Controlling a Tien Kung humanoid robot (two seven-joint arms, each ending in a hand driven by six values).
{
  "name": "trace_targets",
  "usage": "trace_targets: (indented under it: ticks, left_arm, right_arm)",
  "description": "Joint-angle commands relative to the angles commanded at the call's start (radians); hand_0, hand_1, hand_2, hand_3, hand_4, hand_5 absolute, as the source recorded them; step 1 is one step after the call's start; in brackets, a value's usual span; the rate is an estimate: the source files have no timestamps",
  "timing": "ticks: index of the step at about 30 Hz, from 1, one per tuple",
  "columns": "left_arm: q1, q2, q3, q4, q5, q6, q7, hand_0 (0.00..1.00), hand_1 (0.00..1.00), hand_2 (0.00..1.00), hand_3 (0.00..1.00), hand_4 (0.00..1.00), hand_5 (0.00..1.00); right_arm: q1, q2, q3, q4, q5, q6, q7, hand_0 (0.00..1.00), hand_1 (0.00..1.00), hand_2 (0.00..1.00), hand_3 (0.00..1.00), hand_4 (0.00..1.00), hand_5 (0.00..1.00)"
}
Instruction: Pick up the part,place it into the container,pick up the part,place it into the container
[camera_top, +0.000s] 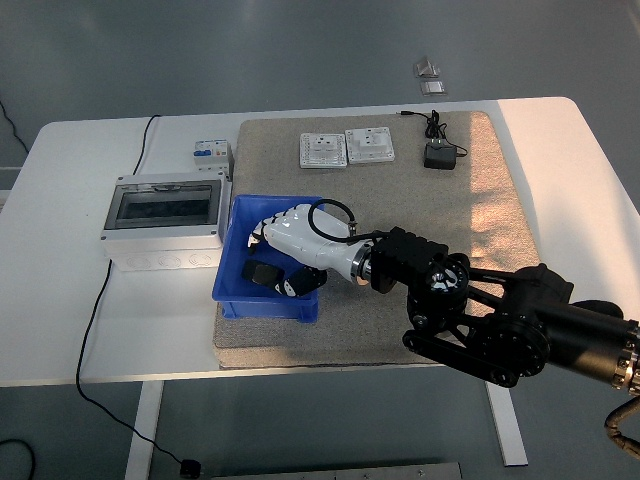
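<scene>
My right hand (280, 255), white with black fingertips, reaches in from the lower right over the blue container (240, 225) on the mat's left side. Its fingers are spread and relaxed above the container's floor. A black part (262, 273) lies inside the container just under the fingertips, and I cannot tell whether a finger still touches it. My black forearm (470, 310) lies across the middle of the mat and hides what is under it. The left arm is out of view.
A grey electrical box with a clear lid (162, 212) stands left of the container, with a small circuit breaker (210, 155) behind it. Two white socket panels (322, 150) (370, 145) and a black adapter with cable (440, 157) lie at the far edge of the beige mat (470, 190).
</scene>
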Motion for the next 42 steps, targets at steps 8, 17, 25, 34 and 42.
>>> trace_targets:
  ticks: [8,17,25,34,42]
  left_arm:
    - [0.002,0.001,-0.001,0.0,0.002,0.001,-0.002,0.718,0.707,0.688,0.741,0.793,0.687]
    - [0.006,0.0,-0.002,0.0,0.002,0.001,-0.004,0.717,0.708,0.684,0.741,0.796,0.685]
    - [0.006,-0.001,-0.002,0.0,0.002,0.001,-0.004,0.717,0.707,0.685,0.741,0.797,0.684]
    - [0.005,0.0,0.0,0.0,0.002,0.0,-0.006,0.717,0.708,0.684,0.742,0.798,0.685]
    - [0.003,0.0,0.0,0.0,0.004,-0.001,-0.007,0.717,0.708,0.683,0.742,0.798,0.684]
  right_arm:
    - [-0.075,-0.041,0.105,0.025,0.101,-0.114,0.002,0.681,0.825,0.822,0.733,0.578,0.184]
    - [-0.163,-0.099,0.237,0.086,0.082,-0.007,-0.216,0.588,0.747,0.856,0.876,0.688,0.23]
    - [-0.178,-0.103,0.236,0.098,0.076,0.142,-0.384,0.569,0.751,0.873,0.903,0.809,0.311]
    - [-0.18,-0.106,0.25,0.104,0.033,0.223,-0.471,0.578,0.761,0.887,0.921,0.862,0.366]
    - [-0.177,-0.107,0.239,0.098,0.009,0.257,-0.498,0.543,0.679,0.813,0.853,0.781,0.314]
